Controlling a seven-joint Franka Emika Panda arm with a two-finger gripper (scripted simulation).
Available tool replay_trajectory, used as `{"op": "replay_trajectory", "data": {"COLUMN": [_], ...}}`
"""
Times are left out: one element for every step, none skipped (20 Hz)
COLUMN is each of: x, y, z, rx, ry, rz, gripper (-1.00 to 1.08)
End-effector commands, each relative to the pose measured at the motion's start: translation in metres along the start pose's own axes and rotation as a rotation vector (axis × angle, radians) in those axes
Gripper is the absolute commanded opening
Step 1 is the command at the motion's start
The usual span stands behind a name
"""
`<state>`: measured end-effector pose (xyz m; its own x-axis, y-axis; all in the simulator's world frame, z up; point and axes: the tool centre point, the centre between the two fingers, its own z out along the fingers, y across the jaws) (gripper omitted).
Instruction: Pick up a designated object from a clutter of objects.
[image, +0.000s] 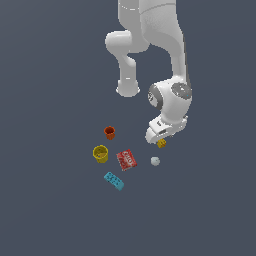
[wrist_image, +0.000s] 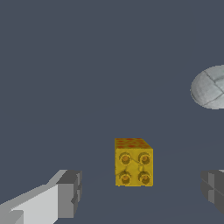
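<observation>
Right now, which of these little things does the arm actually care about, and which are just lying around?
Part of the job:
- yellow-orange brick, lying between the fingers of the claw, which stands open and not touching it

Just lying about:
- white ball
- red printed box
- yellow cup
- orange cup
- teal studded brick

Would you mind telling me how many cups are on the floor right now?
2. The orange cup stands farthest back in the clutter; the yellow cup stands just in front of it, toward the exterior view's left. The arm could hide others.
</observation>
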<state>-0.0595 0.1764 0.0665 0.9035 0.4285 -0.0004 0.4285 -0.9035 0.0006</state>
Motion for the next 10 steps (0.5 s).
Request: {"op": "replay_trajectory", "data": {"x": [-0.001, -0.001, -0.001, -0.001, -0.001, -0.001, -0.001, -0.001, -0.001, -0.001], "y": [0.0, 0.0, -0.001, -0.001, -0.001, -0.001, -0.001, -0.001, -0.001, -0.001], "z": [0.008, 0.012, 0.017, 0.023, 0.027, 0.031, 0.035, 0.038, 0.04, 0.042], "rx": [0.0, 0.0, 0.0, 0.0, 0.001, 0.001, 0.001, 0.001, 0.001, 0.001], "ry": [-0.001, -0.001, 0.0, 0.0, 0.0, 0.0, 0.0, 0.0, 0.0, 0.0], "rz": [-0.001, -0.001, -0.001, -0.001, -0.002, -0.002, -0.002, -0.002, -0.002, -0.002], "gripper": [1.0, 1.0, 1.0, 1.0, 1.0, 1.0, 1.0, 1.0, 1.0, 1.0]}}
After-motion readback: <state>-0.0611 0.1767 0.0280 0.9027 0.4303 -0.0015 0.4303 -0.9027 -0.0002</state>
